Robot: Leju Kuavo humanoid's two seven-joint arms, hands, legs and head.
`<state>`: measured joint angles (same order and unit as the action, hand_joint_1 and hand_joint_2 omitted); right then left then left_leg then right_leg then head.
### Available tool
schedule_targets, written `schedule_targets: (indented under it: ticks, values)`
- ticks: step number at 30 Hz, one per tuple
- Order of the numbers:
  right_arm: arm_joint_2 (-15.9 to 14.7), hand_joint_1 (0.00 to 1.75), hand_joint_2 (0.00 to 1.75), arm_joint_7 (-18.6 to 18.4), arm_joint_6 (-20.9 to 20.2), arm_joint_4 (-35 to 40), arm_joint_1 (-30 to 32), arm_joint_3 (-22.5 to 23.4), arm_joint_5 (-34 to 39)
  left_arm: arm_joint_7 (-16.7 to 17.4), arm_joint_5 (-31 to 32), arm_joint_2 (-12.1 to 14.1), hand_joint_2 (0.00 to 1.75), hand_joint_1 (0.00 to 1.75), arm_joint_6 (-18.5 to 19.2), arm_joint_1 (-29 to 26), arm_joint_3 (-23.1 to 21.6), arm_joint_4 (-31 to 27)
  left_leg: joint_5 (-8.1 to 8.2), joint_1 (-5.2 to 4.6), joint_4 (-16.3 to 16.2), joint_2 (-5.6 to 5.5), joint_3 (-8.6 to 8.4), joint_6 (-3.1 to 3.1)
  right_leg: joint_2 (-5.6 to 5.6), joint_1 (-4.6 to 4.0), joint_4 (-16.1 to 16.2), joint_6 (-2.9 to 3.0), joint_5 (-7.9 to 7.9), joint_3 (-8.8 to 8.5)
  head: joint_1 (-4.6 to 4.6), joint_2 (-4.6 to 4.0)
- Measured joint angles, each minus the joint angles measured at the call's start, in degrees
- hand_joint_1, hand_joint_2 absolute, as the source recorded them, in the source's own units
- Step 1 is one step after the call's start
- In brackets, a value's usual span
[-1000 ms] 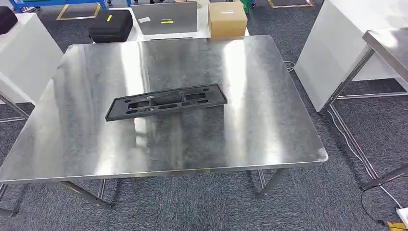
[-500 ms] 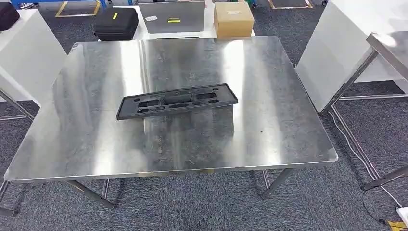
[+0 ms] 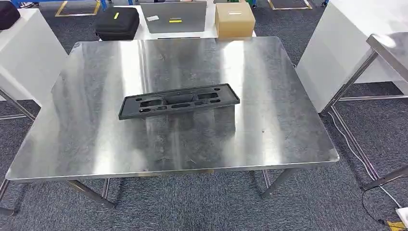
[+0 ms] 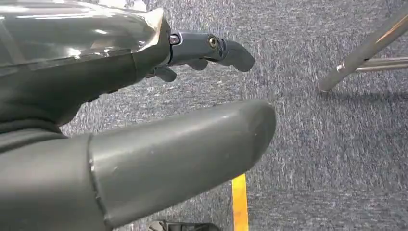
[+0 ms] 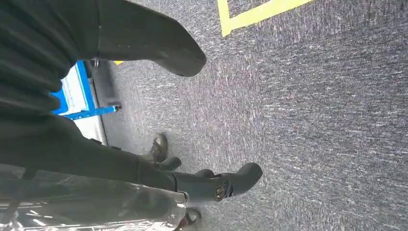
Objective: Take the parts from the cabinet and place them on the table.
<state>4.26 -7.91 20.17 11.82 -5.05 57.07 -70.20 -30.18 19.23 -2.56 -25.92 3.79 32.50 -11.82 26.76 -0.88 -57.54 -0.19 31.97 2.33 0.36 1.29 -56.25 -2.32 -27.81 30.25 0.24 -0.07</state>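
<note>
- A white cabinet [image 3: 26,53] stands off the left edge of the stainless-steel table [image 3: 86,144] in the head view, a dark bag [image 3: 7,13] resting on its top.
- Beyond the steel table's far edge, a black zippered case [image 3: 117,23] with a yellow tag sits on a white surface, to the left of a grey laptop [image 3: 174,17].
- A long black plastic part [image 3: 178,101], pierced by several cut-outs, lies flat near the middle of the steel table, its right end angled slightly toward the far edge.
- A brown cardboard box [image 3: 234,19] sits past the steel table's far edge, just beside the laptop on its right.
- A white panel [image 3: 337,53] stands off the steel table's right edge, with the corner of a second metal table [image 3: 387,45] further right.
- A thin cable [image 3: 353,144] trails over the grey carpet [image 3: 192,207] to the right of the steel table.
- The left hand [image 4: 159,130] hangs above the carpet beside a metal table leg [image 4: 363,50] and a strip of yellow floor tape [image 4: 239,202]; its thumb and darker fingers [image 4: 226,50] are spread apart, holding nothing.
- The right hand [image 5: 144,110] hangs over the carpet near a yellow floor marking [image 5: 250,14] and a blue frame [image 5: 79,98]; its thumb stands well apart from its dark fingers [image 5: 226,183], nothing held between them.
</note>
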Motion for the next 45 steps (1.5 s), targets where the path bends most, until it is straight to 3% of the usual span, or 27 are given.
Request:
schedule_targets:
  ticks: [45]
  values:
    - [-0.1, 0.00, 1.75, -0.6, 0.0, 0.0, 0.0, 0.0, 0.3, 0.1, 1.1, 0.0, 0.00, 0.00, 0.6, 0.1, 0.0, 0.0, 0.00, 0.17, 0.0, 0.00, -0.02, -0.01, 0.00, 0.00, 0.0, 0.00, 0.00, 0.03, 0.00, 0.00]
